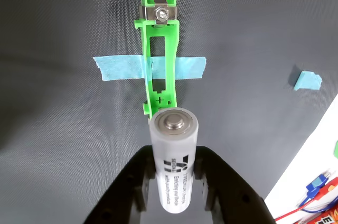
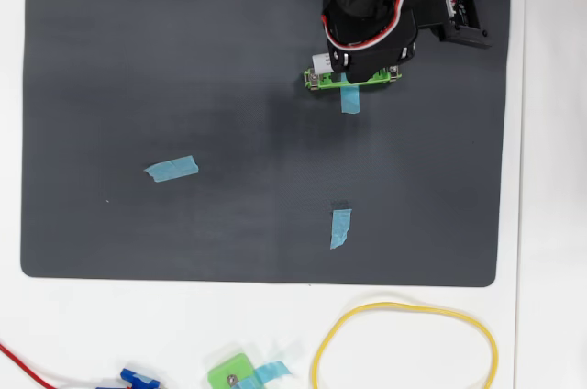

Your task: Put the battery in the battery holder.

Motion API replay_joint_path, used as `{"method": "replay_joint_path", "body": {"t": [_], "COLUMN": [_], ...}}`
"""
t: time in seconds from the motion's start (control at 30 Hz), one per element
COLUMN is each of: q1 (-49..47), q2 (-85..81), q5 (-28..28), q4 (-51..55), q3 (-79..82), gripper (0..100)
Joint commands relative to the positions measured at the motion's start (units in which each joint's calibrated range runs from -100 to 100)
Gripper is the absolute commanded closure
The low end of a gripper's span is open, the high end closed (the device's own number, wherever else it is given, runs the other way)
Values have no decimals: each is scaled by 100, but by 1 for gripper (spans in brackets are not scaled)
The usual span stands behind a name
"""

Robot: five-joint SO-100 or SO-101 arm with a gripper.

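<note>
The battery (image 1: 173,155) is being clamped by the closed gripper (image 1: 174,174) at lower centre, aligned lengthwise above the taped-down battery holder (image 1: 158,55) for insertion.

Dark grey mat (image 2: 183,59) covering most of the white table (image 2: 550,224), two loose blue tape strips (image 2: 171,169) (image 2: 340,227) on the mat, yellow rubber band loop (image 2: 404,343) lower right, squarish green piece (image 2: 231,374) bottom centre, red wire (image 2: 23,363) bottom left.

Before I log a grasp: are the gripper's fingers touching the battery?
Touching. In the wrist view the black fingers press against both sides of the battery, holding it above the battery holder.
</note>
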Motion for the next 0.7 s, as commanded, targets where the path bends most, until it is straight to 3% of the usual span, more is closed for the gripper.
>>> {"method": "replay_joint_path", "body": {"t": [0.0,0.23,0.67], "q1": [-15,-441,-379], "q2": [-51,-34,1126], "q5": [-15,-15,-15], "q4": [-81,-90,-824], "q3": [-25,-69,-122], "gripper": [100,100,100]}}
